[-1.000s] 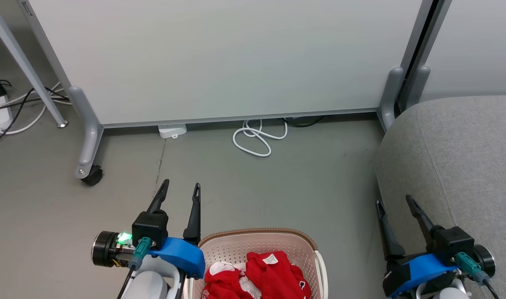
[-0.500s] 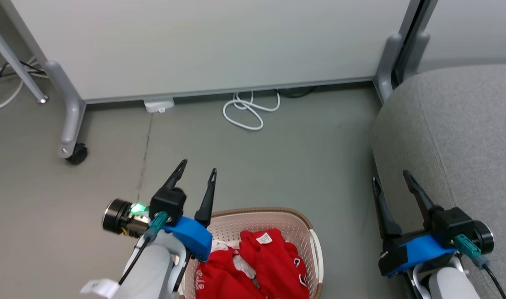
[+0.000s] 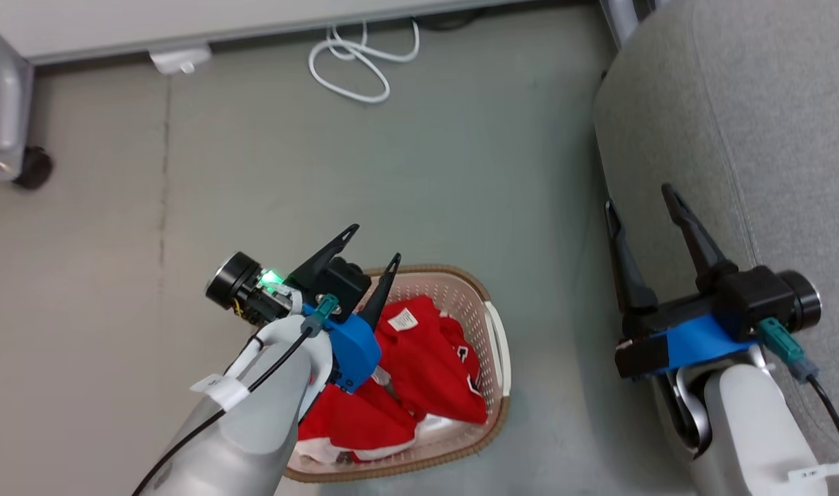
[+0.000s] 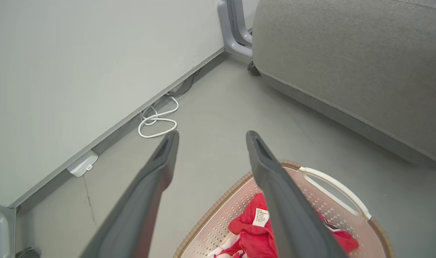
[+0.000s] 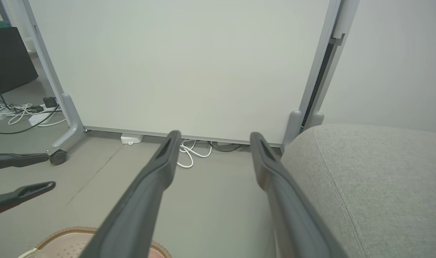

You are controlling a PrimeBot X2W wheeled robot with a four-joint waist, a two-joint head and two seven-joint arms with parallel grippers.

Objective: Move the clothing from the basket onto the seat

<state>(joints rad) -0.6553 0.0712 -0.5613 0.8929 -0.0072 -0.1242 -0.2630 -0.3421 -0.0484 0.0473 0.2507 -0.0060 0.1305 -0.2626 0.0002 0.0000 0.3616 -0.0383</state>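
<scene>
Red clothing point(image 3: 419, 358) with a white tag lies crumpled inside the cream basket point(image 3: 492, 344) on the floor; the left wrist view looks down on the clothing point(image 4: 252, 233) and the basket point(image 4: 332, 182). My left gripper point(image 3: 373, 242) hovers open over the basket's far left rim, fingers apart and empty, seen also as the left gripper point(image 4: 211, 138). At the right, the right gripper point(image 3: 638, 194) stands open beside the grey seat point(image 3: 757, 124), nothing between its fingers; its own view shows the right gripper point(image 5: 212, 138), the seat point(image 5: 375, 179) and the basket rim point(image 5: 66, 233).
A white coiled cable point(image 3: 354, 58) lies on the grey floor by the foot of a pale partition panel point(image 5: 182, 64). The panel's caster leg point(image 3: 20, 162) stands at the far left. A white box point(image 3: 178, 60) sits under the panel.
The head camera has tilted down, so the basket sits higher in the picture. My left arm has reached forward and right over the basket's rim. Both grippers stay open.
</scene>
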